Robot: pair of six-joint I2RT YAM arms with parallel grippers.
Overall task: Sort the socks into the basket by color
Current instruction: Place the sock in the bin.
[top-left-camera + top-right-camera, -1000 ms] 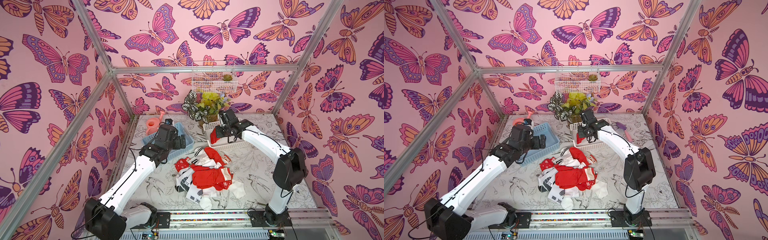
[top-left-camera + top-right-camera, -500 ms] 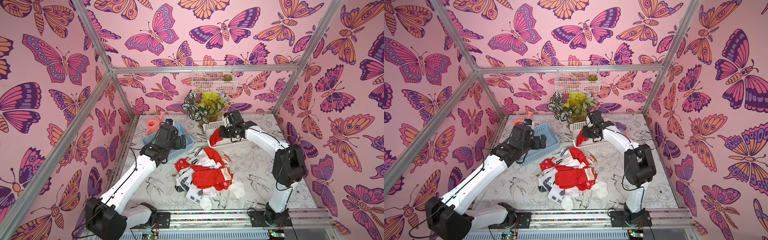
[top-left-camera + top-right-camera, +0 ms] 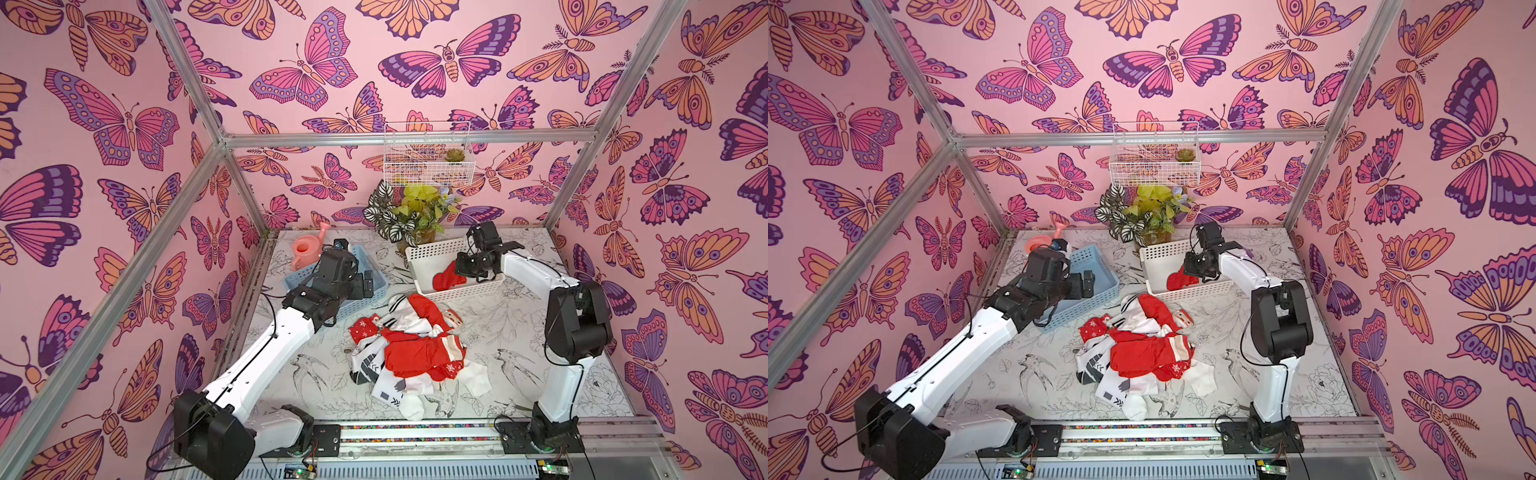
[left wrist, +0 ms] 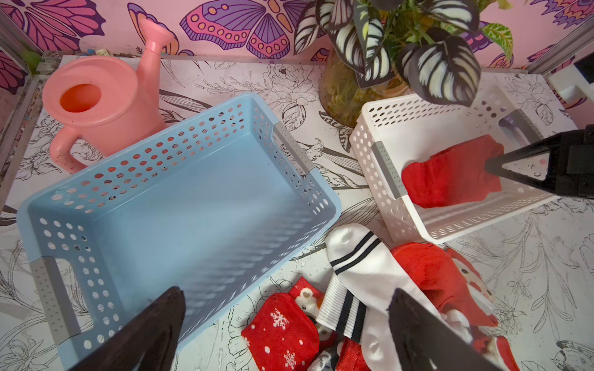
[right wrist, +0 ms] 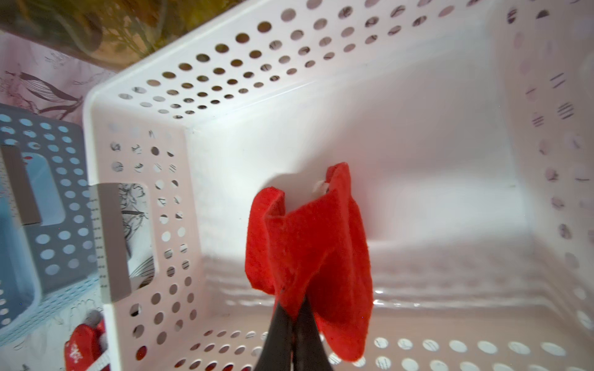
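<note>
Right pincer is clamped tight on a plain red sock, dangling it inside the white basket! Left pincer gapes wide, gripping nothing, hovering at the blue basket end nearest the pile. The other socks, red and white-striped, lie heaped on the tabletop before both baskets.

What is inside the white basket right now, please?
One red sock, pinched by the shut right gripper; the white basket's visible floor is otherwise bare. The arm covers part.
</note>
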